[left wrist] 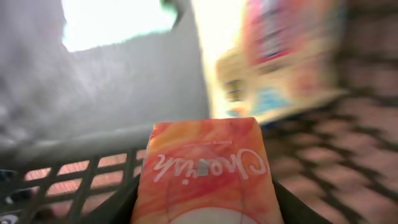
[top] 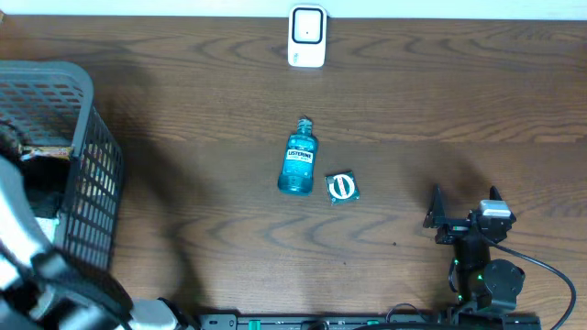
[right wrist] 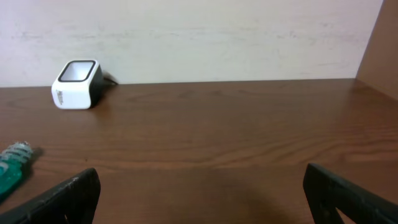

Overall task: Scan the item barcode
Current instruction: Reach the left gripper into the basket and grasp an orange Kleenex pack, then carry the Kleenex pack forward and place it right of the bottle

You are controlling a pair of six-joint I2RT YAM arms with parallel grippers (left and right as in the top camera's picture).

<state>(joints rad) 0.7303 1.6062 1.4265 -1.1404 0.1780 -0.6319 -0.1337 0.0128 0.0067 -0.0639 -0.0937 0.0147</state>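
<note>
In the left wrist view an orange packet with white script (left wrist: 208, 168) fills the space between my left gripper's (left wrist: 205, 214) dark fingers, which press against both of its sides inside the grey mesh basket (left wrist: 68, 180). From overhead the basket (top: 55, 156) stands at the table's left edge, and the left gripper reaches down inside it. The white barcode scanner (top: 306, 37) stands at the far middle of the table, also visible as the scanner (right wrist: 77, 84) from the right wrist. My right gripper (top: 466, 205) rests open and empty at the near right, and the right gripper (right wrist: 202, 199) points toward the far edge, right of the scanner.
A blue mouthwash bottle (top: 298, 158) lies mid-table with a small square packet (top: 342, 187) beside it. Another colourful box (left wrist: 280, 62) lies blurred in the basket behind the orange packet. A wall runs behind the table's far edge.
</note>
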